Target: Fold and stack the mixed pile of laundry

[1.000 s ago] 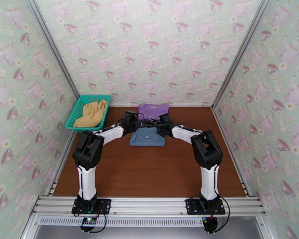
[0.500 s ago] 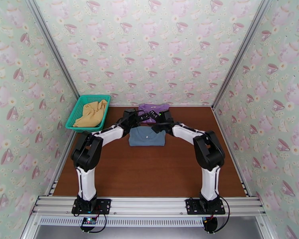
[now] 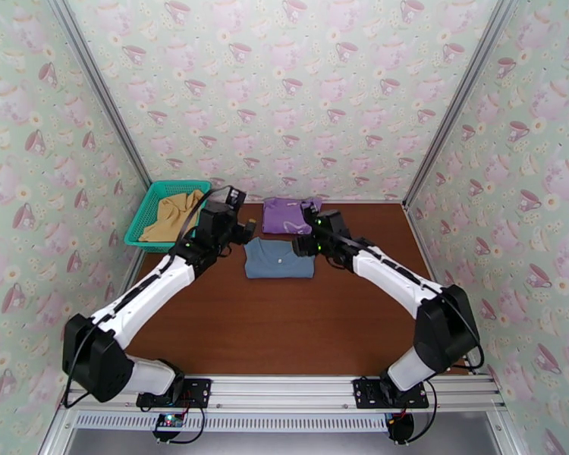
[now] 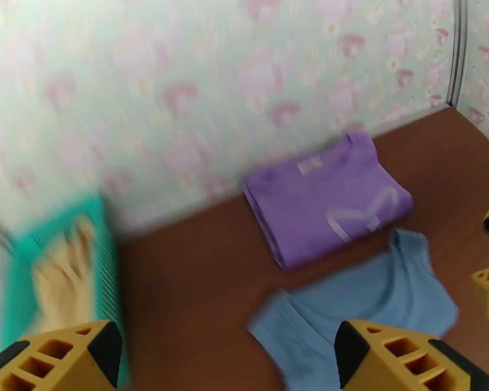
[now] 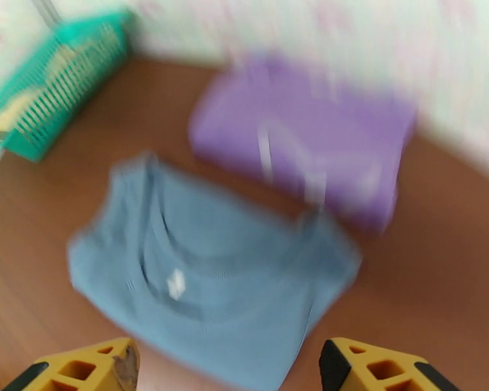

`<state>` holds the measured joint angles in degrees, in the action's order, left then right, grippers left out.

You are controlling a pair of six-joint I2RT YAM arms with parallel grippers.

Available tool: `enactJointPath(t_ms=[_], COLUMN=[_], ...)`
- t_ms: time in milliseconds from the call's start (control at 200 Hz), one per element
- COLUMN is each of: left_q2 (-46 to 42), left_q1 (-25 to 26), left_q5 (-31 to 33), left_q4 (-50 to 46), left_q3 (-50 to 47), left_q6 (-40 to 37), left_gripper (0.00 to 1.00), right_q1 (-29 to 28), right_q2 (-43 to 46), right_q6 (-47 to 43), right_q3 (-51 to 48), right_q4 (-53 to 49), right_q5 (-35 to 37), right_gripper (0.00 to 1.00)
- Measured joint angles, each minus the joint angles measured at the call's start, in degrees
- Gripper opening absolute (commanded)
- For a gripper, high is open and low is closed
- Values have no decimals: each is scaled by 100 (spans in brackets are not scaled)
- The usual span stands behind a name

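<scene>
Left claw (image 3: 244,230) and right claw (image 3: 300,245) spread wide, empty.
The grey-blue piece (image 3: 278,258) lay flat on the worktop (image 3: 284,327) between them; purple T-shirt (image 3: 288,214) just behind, pale print too blurred to read.

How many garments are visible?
3: purple T-shirt folded farthest back, grey-blue piece just in front of it, mustard-yellow piece in the teal basket. More may hide under it.

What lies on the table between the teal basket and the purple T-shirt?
Bare brown table between the basket and purple T-shirt, shown in the left wrist view.
</scene>
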<state>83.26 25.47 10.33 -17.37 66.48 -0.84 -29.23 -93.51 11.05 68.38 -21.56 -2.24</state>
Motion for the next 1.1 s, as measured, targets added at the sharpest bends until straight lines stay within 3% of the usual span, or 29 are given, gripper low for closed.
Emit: enactJointPath(t_ms=[145,285,456,751,932,1102], left_q2=[813,1602,2306,3200,3418,3471], left_q1=[-107,-107,-103,-103,-101,-107], left_q5=[-699,-973,-994,-1130,-1325,-1353], left_q4=[-614,-1058,-1307,-1443,-1432,-1449], left_q3=[-122,339,1001,1244,1462,1517], left_q6=[1010,1421,1615,1733,1740,1740], left_gripper=[86,84,84,84,77,66], right_q1=[0,0,2,7,11,15], right_q2=[-516,-1104,-1768,-2404,-2426,-2435], right_q6=[660,940,1128,1349,1563,1781], right_q3=[50,529,1043,1220,1211,1141], right_q4=[-157,-380,-452,-470,-280,-13], right_q5=[26,188,372,487,321,39], right_gripper=[78,78,78,77,74,64])
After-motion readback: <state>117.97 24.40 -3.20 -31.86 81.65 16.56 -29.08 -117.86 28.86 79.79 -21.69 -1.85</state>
